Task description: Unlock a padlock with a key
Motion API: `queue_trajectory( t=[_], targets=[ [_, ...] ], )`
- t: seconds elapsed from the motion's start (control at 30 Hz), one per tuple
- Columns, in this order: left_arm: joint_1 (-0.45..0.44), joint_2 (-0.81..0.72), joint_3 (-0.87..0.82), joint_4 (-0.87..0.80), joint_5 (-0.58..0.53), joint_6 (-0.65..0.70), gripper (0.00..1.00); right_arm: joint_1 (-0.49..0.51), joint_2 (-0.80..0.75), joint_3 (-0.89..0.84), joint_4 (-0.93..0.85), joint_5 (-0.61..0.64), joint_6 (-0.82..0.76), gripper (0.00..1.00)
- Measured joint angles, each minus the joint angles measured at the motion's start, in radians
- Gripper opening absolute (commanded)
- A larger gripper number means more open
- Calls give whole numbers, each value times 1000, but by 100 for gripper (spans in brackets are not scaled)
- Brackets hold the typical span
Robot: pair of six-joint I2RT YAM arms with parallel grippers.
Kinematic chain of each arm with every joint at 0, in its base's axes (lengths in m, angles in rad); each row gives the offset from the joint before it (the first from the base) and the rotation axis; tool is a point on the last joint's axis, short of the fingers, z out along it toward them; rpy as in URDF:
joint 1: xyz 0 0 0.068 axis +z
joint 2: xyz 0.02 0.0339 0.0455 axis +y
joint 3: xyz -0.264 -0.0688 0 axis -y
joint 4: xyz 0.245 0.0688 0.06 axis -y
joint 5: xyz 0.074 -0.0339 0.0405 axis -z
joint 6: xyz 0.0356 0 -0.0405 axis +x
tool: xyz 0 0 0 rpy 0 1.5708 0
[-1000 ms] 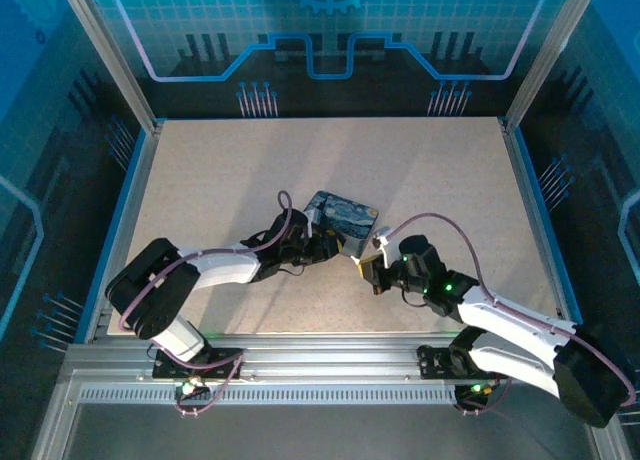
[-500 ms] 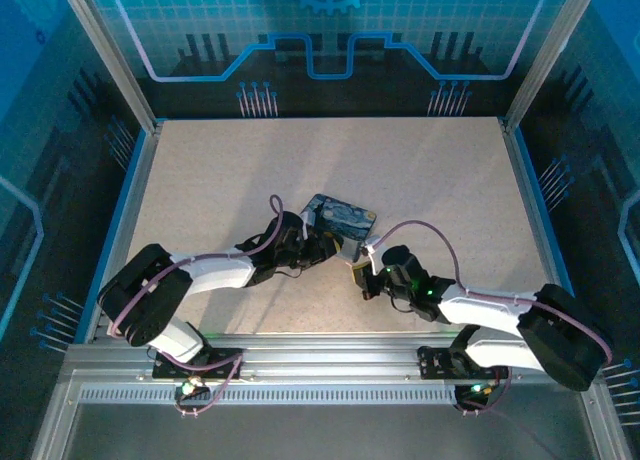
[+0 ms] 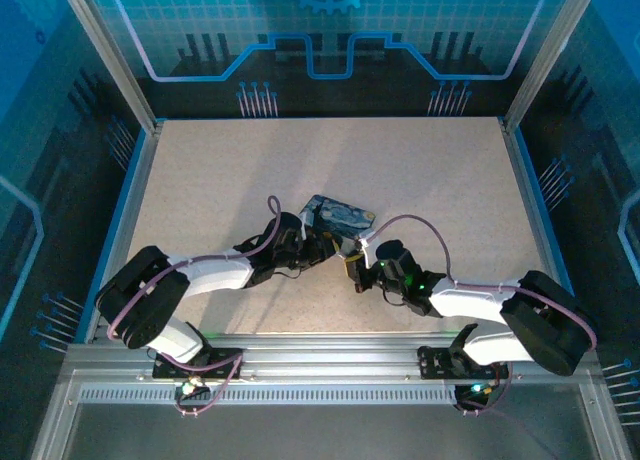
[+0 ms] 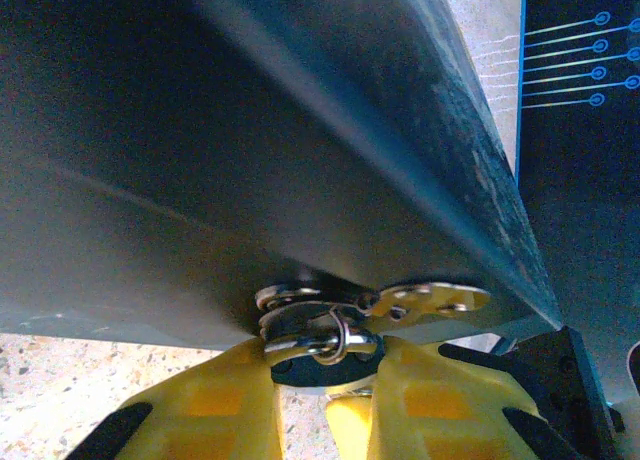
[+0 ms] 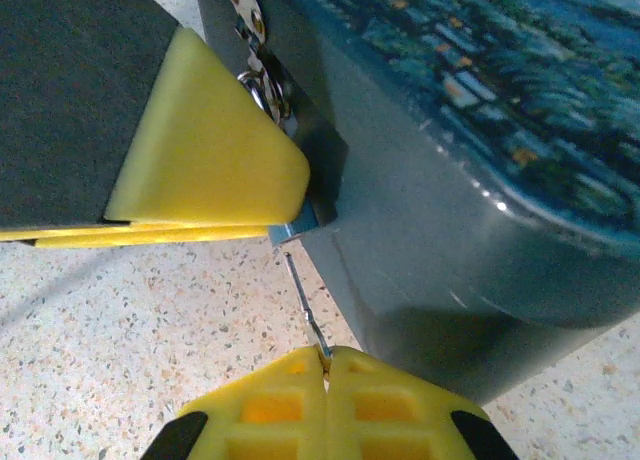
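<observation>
The padlock [image 4: 318, 368], a small dark blue body with a silvery shackle [image 4: 322, 342], hangs from the hasp [image 4: 432, 300] on the front of the blue painted tin [image 4: 250, 160]. My left gripper [image 4: 322, 380] is shut on the padlock, with a yellow finger on each side of its body. In the right wrist view, my right gripper [image 5: 327, 358] is shut on the thin silvery key [image 5: 304, 302]. The key's tip points up at the padlock's bottom corner [image 5: 293, 227], just short of it, below the left finger [image 5: 205, 145]. From above, both grippers [image 3: 335, 248] [image 3: 356, 266] meet at the tin's near edge.
The tin [image 3: 340, 216] lies near the middle of the speckled tabletop [image 3: 220, 170], and its painted lid [image 5: 480, 70] rises close on the right of the key. A raised blue rim [image 3: 135, 190] borders the table.
My right gripper has moved left and closer to the tin with the key, bringing the key's tip up to the padlock. The left arm has barely shifted.
</observation>
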Motion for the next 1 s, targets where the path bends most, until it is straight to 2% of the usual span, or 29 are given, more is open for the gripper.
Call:
queue_trajectory(
  t=[1.0],
  targets=[
    [0, -1, 0, 1, -18, 0, 13, 0, 41, 31, 10, 23, 8, 0]
  ],
)
